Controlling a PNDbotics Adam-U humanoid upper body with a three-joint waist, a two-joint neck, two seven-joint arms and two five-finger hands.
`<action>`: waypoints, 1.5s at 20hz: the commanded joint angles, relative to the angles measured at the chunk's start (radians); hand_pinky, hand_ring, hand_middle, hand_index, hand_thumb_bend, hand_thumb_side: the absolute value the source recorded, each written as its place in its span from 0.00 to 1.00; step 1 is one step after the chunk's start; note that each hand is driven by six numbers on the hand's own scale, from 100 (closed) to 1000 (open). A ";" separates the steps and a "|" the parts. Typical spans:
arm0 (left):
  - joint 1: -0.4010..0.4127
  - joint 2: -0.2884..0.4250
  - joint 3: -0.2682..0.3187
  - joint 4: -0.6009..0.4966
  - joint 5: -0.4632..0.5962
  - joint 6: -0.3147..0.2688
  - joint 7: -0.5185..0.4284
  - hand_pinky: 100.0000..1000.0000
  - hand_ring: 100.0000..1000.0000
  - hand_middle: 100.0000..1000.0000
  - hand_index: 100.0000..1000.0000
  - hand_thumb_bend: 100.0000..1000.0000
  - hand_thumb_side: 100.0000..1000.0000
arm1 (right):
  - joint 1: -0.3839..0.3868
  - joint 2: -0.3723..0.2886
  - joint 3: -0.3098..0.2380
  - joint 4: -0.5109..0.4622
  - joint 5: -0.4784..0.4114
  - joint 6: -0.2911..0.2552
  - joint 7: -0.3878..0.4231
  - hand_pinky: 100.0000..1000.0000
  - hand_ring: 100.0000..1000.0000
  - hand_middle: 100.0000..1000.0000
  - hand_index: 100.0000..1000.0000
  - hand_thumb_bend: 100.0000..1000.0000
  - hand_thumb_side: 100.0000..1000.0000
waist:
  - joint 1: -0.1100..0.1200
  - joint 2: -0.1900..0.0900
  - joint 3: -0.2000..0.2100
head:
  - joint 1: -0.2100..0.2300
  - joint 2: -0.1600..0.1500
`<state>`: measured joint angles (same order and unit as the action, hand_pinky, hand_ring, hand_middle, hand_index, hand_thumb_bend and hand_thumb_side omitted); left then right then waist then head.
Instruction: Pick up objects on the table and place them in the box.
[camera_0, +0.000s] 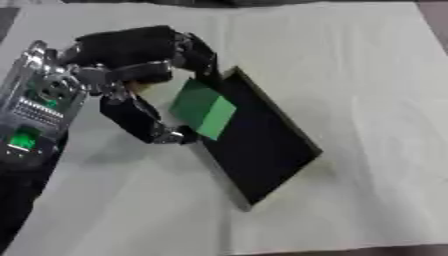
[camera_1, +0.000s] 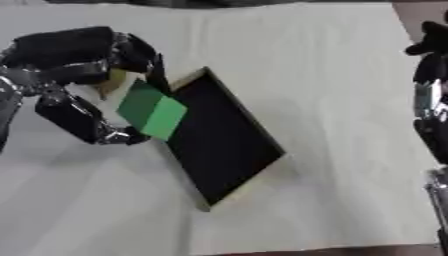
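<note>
Box as landmark: shallow, black inside, pale rim, lying askew on the white counter, long axis running from upper left to lower right.

Left hand sits at the box's upper-left end. I see its fingers curled over the top and the thumb coming up from below, clamped on a green block. Block is held off the counter, tilted, one face darker green and one lighter. It overlaps the box's left rim, partly over the black interior, partly outside it. Can't tell if it touches the rim.

Something small and yellowish shows behind the block, inside the left hand's curl, well to the left of the box's upper corner. Can't make out what it is.

Left wrist electronics, silver with green boards, sit further left of the box, near the view edge.

Right hand shows only in the right eye view, well to the right of the box at the frame edge, raised off the counter. Too dark and cropped; I can't tell whether it's clenched or released.
</note>
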<state>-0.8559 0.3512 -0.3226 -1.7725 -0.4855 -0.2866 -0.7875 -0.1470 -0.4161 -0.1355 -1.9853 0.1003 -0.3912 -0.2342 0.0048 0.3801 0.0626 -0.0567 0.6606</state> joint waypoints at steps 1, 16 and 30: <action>-0.002 -0.023 -0.001 -0.018 -0.032 -0.005 -0.015 0.66 0.53 0.39 0.59 0.00 0.00 | -0.011 -0.011 -0.013 -0.015 0.009 -0.001 -0.007 0.89 0.87 0.52 0.89 0.00 0.55 | -0.001 -0.012 0.003 | -0.003 -0.024; -0.038 -0.191 -0.053 0.108 -0.266 -0.009 0.010 0.65 0.53 0.39 0.62 0.03 0.14 | -0.004 -0.019 -0.019 -0.015 0.016 0.015 -0.015 0.89 0.87 0.52 0.89 0.00 0.56 | 0.028 -0.012 0.042 | -0.055 0.013; -0.028 -0.246 -0.064 0.189 -0.367 -0.038 -0.026 0.81 0.76 0.64 0.83 0.27 0.24 | -0.005 -0.008 -0.020 -0.015 0.010 0.026 -0.016 0.89 0.87 0.51 0.89 0.00 0.56 | 0.038 -0.019 0.035 | -0.054 0.023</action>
<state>-0.8723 0.1085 -0.3909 -1.5796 -0.8478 -0.3098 -0.7947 -0.1484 -0.4150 -0.1476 -1.9852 0.1112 -0.3671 -0.2492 0.0459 0.3872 0.0984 -0.1134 0.6785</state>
